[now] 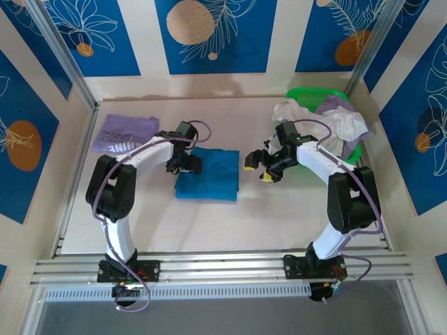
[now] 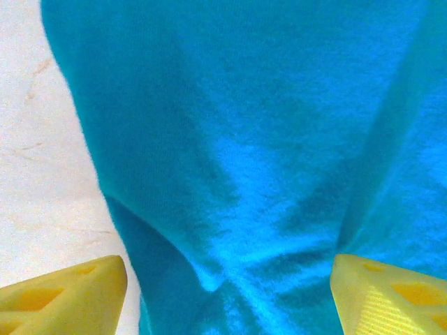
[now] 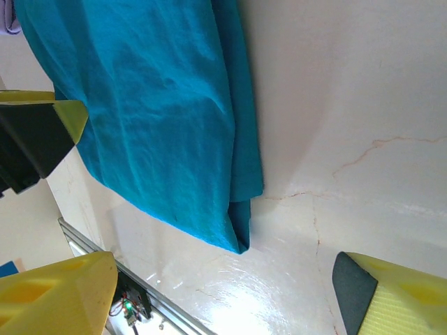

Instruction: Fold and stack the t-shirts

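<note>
From above, we see the teal t-shirt (image 1: 209, 174) lying folded on the desk (image 1: 265, 216) between the two arms, with the lavender t-shirt (image 1: 124, 132) flat at the far left and more tees heaped in the green basket (image 1: 314, 93) at the far right. The teal bundle is nearly square, its slightly longer side running left to right and its edges roughly parallel to the desk's near edge. We cannot tell which way its collar points. The left end effector (image 1: 183, 165) sits over the bundle's left edge, and the right end effector (image 1: 257, 167) hovers just beside its right edge, over bare desk. In the left wrist view, the left end effector (image 2: 223, 279) stands wide open, one finger over the desk and the other over the teal t-shirt (image 2: 265, 139). The cloth puckers between them but nothing pinches it. In the right wrist view, the right end effector (image 3: 223, 286) is also wide open and holds nothing, and the teal t-shirt (image 3: 154, 118) shows a doubled edge and a neat corner. We judge the step to be letting go of the fold. It is best done by lifting straight up so that no finger snags the pucker, and any move towards the lavender tee should grip both short ends.
</note>
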You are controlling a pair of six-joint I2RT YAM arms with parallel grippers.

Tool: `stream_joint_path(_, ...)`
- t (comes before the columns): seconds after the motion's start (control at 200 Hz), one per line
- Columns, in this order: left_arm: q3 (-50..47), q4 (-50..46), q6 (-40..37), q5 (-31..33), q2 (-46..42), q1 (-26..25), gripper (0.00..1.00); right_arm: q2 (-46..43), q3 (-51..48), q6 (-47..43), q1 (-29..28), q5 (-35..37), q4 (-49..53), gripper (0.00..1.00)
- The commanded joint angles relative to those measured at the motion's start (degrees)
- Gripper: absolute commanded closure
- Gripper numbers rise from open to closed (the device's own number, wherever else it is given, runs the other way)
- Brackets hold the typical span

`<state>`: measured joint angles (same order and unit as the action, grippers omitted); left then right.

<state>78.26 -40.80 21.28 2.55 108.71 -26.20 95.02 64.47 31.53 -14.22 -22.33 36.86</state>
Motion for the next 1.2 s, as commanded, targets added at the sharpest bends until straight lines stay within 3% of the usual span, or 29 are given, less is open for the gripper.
stream_joint_path(0.0,-0.3,0.7,1.6,-2.6,2.7,0.6,0.23,-1.6,-1.1,-0.9,0.3,-0.9,1.1,0.18)
stream_joint_path(0.27,-2.1,2.4,4.6,-1.8,7.1,0.4,0.26,-1.6,-1.5,-1.1,0.4,-1.3,0.8,0.18)
stream_joint_path(0.415,-2.1,1.8,5.0,0.7,8.7,-3.0,0.32,-1.7,-2.2,-1.0,0.4,-1.3,0.3,0.18)
stream_joint_path(0.49,-2.0,1.0,5.1,1.7,10.4,-4.3,0.41,-1.6,-2.2,-0.7,0.5,-1.6,0.0,0.18)
stream_joint_path(0.68,-7.4,7.4,7.9,-4.2,11.0,-3.9,0.67,-2.2,-1.5,-1.0,0.6,-1.5,0.8,0.18)
stream_joint_path(0.83,-7.6,6.3,7.6,-2.2,7.7,-3.6,1.0,-3.3,-1.8,-1.0,0.7,-1.5,1.0,0.18)
stream_joint_path(0.96,-2.8,0.2,3.4,3.0,5.6,-3.5,1.0,-3.8,-2.4,-0.4,0.7,-1.8,0.3,0.18)
stream_joint_path(1.195,8.1,-10.2,-9.6,18.5,2.8,-2.3,1.0,-4.7,-3.2,0.8,0.1,-1.7,-0.9,0.18)
